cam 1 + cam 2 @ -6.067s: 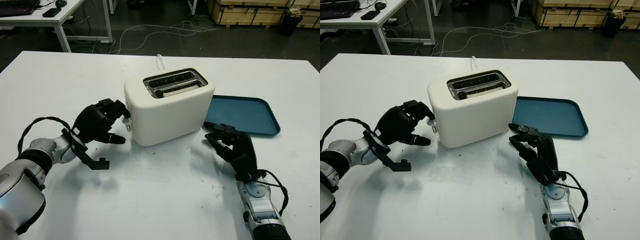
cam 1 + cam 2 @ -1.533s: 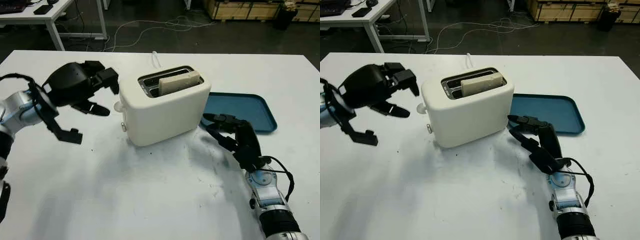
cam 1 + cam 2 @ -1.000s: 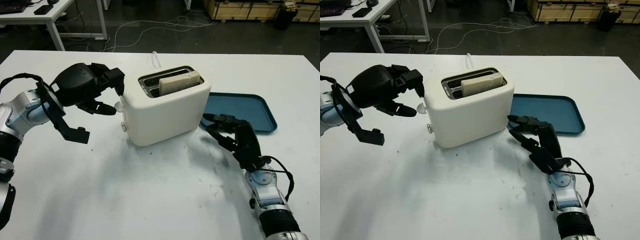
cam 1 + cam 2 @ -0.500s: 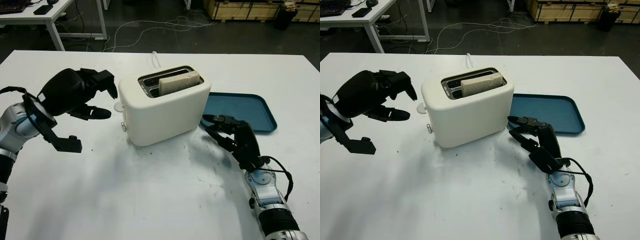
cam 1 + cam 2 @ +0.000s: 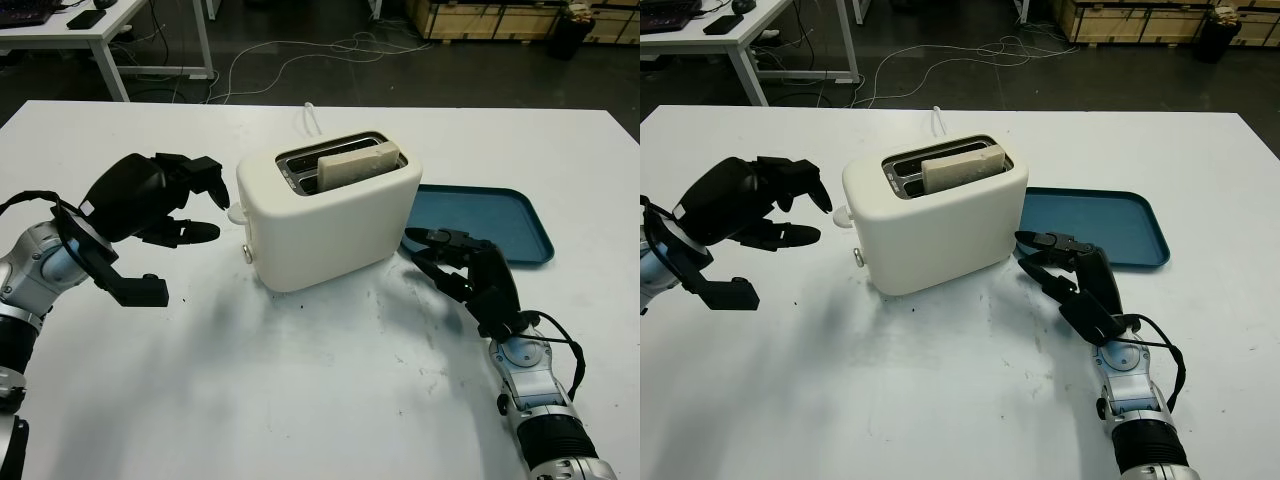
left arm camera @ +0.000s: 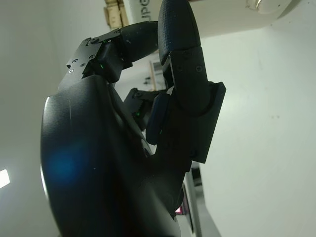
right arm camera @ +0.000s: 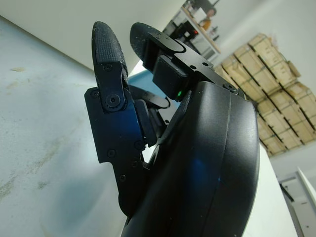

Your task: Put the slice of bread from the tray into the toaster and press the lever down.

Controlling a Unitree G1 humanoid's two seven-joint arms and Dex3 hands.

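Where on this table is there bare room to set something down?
The near table between the two arms is bare, as is the blue tray. It is crowded around the toaster holding the bread slice: left hand open beside its lever end, right hand open at the tray's near edge.

A workshop or robotics lab with a warehouse feel. A large plain white desk (image 5: 300, 400) stands on a dark bare concrete floor (image 5: 330, 75). Loose white and grey cables (image 5: 290, 55) trail across the floor behind it. Against the far wall sit stacked light wooden crates on pallets (image 5: 490, 18). At the far left stands a second white metal-legged desk (image 5: 110, 30) carrying a black keyboard (image 5: 25, 12) and a black mouse (image 5: 103, 4). Stacked wooden crates (image 7: 266, 103) also show in the right wrist view.
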